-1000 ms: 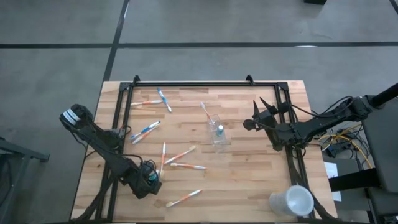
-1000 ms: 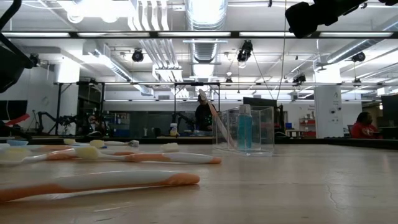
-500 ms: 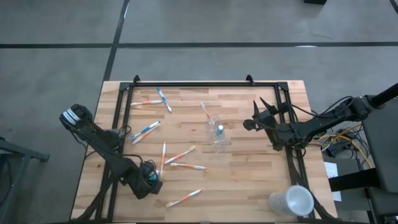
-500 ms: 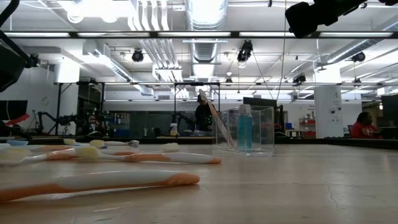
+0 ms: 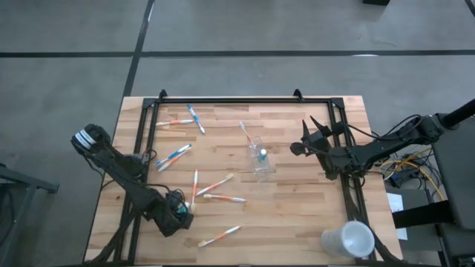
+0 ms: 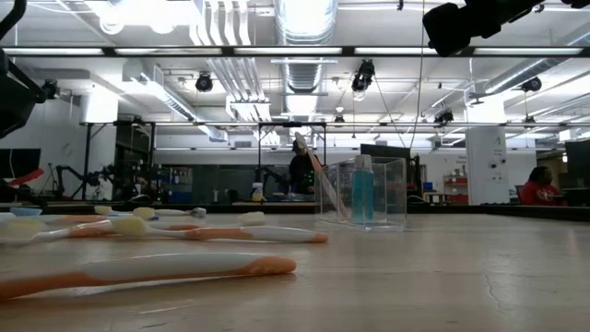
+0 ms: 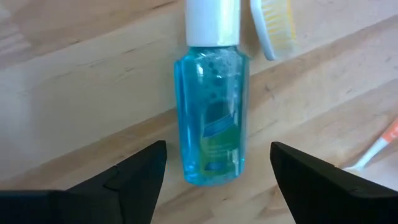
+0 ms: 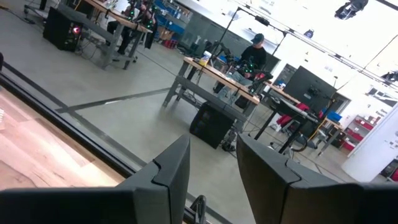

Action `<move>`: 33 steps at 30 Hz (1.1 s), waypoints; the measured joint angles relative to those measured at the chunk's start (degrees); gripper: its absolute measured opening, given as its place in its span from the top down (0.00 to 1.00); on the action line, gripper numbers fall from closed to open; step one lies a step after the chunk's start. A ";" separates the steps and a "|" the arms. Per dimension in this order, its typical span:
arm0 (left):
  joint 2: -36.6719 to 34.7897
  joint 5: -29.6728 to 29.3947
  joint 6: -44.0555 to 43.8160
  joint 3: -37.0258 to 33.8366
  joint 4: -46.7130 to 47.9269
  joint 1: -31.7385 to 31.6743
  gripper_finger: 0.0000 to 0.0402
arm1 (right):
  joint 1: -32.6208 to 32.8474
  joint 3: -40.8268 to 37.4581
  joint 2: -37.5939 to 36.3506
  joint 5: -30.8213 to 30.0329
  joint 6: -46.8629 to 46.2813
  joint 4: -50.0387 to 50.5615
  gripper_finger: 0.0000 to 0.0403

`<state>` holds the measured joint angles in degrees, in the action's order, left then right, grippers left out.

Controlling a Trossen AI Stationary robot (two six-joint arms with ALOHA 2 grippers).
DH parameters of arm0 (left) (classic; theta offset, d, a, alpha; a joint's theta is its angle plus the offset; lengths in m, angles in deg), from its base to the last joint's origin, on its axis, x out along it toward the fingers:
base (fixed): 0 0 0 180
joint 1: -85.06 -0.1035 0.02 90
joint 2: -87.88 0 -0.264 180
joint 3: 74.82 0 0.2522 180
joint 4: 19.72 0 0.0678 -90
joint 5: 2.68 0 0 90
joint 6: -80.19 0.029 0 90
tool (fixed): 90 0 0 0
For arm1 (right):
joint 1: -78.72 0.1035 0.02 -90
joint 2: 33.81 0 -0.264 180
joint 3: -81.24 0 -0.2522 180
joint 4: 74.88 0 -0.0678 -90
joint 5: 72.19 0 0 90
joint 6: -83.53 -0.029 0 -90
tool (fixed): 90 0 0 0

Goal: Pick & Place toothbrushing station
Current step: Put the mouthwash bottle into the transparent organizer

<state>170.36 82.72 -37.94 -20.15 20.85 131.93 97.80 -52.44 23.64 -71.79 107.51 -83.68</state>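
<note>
While the left gripper point(image 7: 217, 163) hangs low over the lower-left part of the table point(image 5: 297, 230) in the high view, its jaws spread wide and holding nothing, a small blue bottle point(image 7: 211, 118) with a white cap lies flat on the wood directly between them in the left wrist view, cap pointing away from the wrist, a yellow-bristled toothbrush head point(image 7: 273, 28) just beside the cap. Item judged: light, rigid clear plastic holding blue liquid, smooth and likely slippery; best taken across the flat-sided body below the cap, where the open jaws already straddle it. Clear plastic cup point(image 5: 260, 158): upright near table centre in the high view, thin-walled, light, easily tipped; it holds a blue tube point(image 6: 363, 189) and one leaning toothbrush point(image 6: 318, 180), seen in the low view. Loose toothbrushes: thin, stiff, light, low-lying and hard to pinch off the wood; one pair at upper left point(image 5: 185, 119), one blue-orange pair at left point(image 5: 174, 156), three below centre-left point(image 5: 211, 189), one at bottom point(image 5: 220, 236) near the left gripper. Right gripper point(image 5: 297, 147): raised, right of the cup and apart from it, jaws part open in the right wrist view, empty. Large white cup point(image 5: 347, 240): lower right corner, well apart.
</note>
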 joint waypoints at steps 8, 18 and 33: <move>1.41 -0.80 0.09 0.11 0.41 0.00 0.27 | 0.00 0.00 0.00 0.00 0.01 0.00 0.69; 2.08 -0.92 -0.37 0.32 0.63 0.00 0.27 | 0.00 0.00 0.00 -0.01 0.01 0.00 0.69; 1.79 -0.97 -1.32 0.11 0.39 0.00 0.32 | 0.00 0.00 0.00 -0.02 0.00 0.01 0.69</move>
<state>172.15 81.75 -39.26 -20.04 21.24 131.93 97.80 -52.44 23.64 -71.81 107.51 -83.67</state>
